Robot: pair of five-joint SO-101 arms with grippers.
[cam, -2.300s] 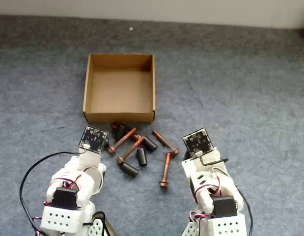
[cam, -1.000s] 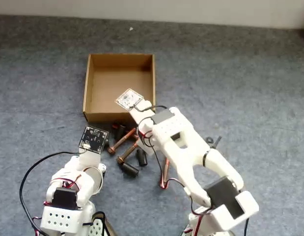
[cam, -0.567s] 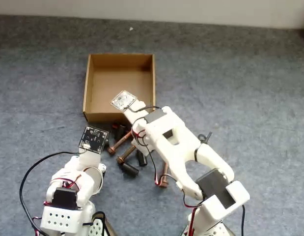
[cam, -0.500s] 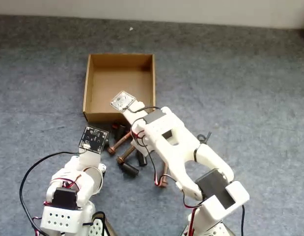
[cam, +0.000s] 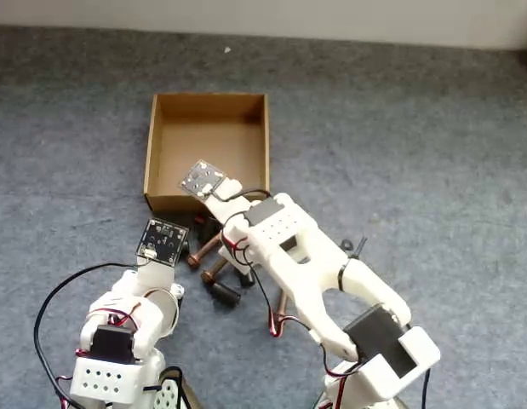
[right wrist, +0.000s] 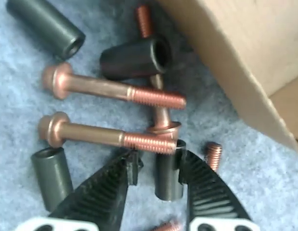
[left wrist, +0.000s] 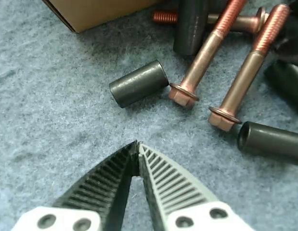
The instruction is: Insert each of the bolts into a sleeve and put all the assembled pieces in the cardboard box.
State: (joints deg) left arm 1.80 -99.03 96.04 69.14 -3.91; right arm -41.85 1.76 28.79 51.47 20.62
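Five bolts (right wrist: 91, 86), five sleeves (left wrist: 139, 84) and one cardboard box (cam: 208, 153).

No legible text, number, label or sign appears on the cardboard box (cam: 165, 203), the bolts (left wrist: 206, 50) or the sleeves (left wrist: 138, 89).

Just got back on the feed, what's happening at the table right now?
The right gripper is open and down over the pile of bolts and sleeves, with one black sleeve between its jaws. The left gripper hangs shut beside the pile. The cardboard box looks empty.
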